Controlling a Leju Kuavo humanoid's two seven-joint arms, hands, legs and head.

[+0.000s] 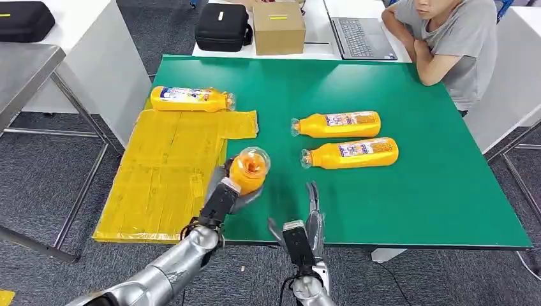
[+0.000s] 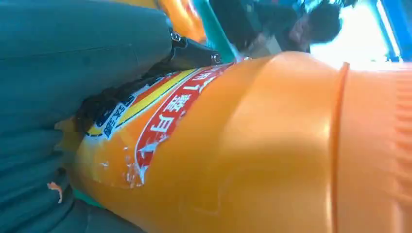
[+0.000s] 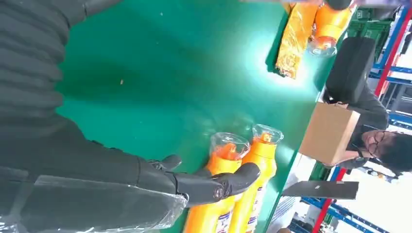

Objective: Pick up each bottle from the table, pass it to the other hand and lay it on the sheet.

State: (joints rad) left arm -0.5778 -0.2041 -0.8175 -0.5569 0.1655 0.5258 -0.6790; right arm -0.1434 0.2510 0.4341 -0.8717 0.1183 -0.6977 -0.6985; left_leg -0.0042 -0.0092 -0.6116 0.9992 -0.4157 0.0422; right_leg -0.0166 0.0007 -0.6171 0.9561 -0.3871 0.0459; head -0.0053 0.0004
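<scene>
Now, held bottle: an orange bottle (image 1: 249, 169) with a clear cap sits in the left hand (image 1: 223, 199), raised above the near left part of the green worktop (image 1: 440, 210); in the head view its cap end points up toward the camera, so its long axis stands steeply rather than lying flat.
Left hand: wrapped around the bottle's body; the left wrist view shows the grey thumb and a dark finger pressed against the printed label.
Right hand: the right hand (image 1: 311, 217) hangs over the near edge of the worktop, fingers apart and stretched forward, holding nothing; the right wrist view shows the same spread fingers (image 3: 228, 182) with two orange bottles just beyond them.
Key relation: the yellow sheet (image 1: 167, 172) lies just to the left of the held bottle, its near corner beside the left hand; the left hand is plainly the nearer one to it, and the right hand stands apart on the other side.
Coming move, as a judgement: the bottle looks already passed across, so what remains is to swing it left over the sheet and tip its axis flat before letting go.
Bottle on sheet: one orange bottle (image 1: 190, 99) lies flat at the sheet's far end, cap to the right.
Bottles waiting: two more, the farther bottle (image 1: 338, 124) and the nearer bottle (image 1: 352, 153), lie side by side on the worktop, caps to the left, ahead of the right hand.
Surroundings: a seated person (image 1: 450, 48) leans on the far corner.
</scene>
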